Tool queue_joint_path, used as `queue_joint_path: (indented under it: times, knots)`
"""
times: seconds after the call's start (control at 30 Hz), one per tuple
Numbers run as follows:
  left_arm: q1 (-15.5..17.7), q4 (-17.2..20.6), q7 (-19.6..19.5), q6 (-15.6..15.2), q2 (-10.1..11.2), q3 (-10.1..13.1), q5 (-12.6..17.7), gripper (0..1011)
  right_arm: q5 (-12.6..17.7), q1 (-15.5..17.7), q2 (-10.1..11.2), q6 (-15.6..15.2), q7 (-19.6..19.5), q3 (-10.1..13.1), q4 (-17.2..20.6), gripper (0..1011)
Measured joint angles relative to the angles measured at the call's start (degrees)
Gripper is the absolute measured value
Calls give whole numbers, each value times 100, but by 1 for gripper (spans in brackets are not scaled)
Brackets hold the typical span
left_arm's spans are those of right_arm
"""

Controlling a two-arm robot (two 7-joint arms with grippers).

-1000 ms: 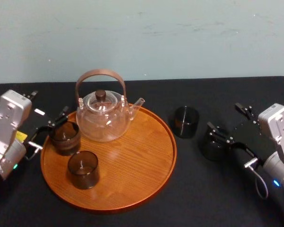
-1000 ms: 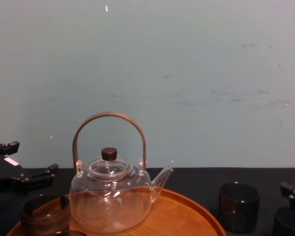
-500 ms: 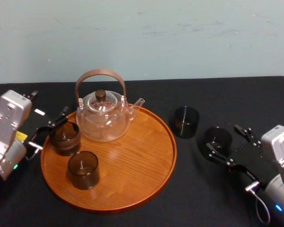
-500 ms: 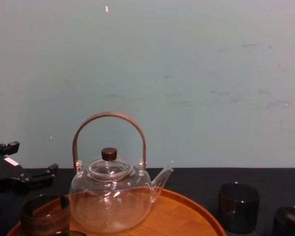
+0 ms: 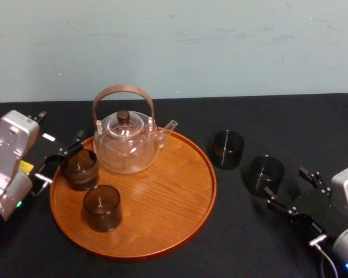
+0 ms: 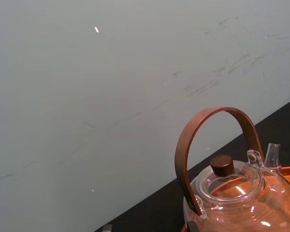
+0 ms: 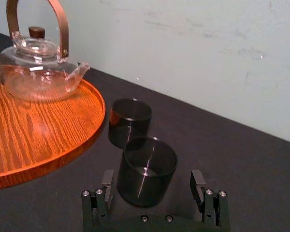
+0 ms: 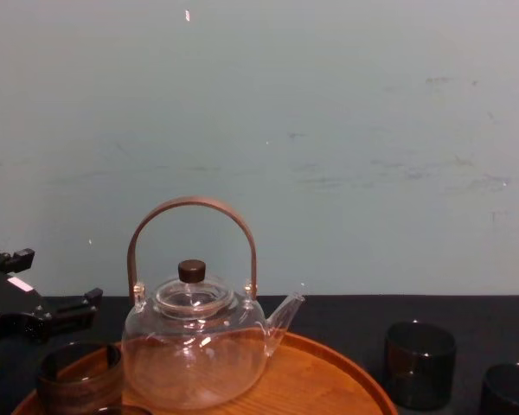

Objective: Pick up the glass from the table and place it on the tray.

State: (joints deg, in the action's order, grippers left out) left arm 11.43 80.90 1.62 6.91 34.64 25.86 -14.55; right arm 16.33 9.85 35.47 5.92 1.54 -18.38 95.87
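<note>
Right end effector (image 7: pixel 152 176) sits spread wide near the glass (image 7: pixel 146 162); left end effector (image 5: pixel 61 156) looks open.

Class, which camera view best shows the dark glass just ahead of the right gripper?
Right wrist view: the glass stands whole and close, before the open right gripper. The head view shows it smaller, from above; the chest view cuts it at the edge.

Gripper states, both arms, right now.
Left gripper: open, empty, beside the dark glass at the tray's left edge.
Right gripper: open, empty, at the nearer table glass, not gripping it.
</note>
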Motion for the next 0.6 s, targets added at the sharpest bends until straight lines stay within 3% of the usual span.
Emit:
queue_joint_path:
  times: [0.2,0.6]
  knots:
    - [0,0,0,0,0,0,0,1002,34,-116,-120,-92,167,25,-218,1002]
    - [0,0,0,0,0,0,0,1001,134,-696,-436,-424,653,4,-779,1002]
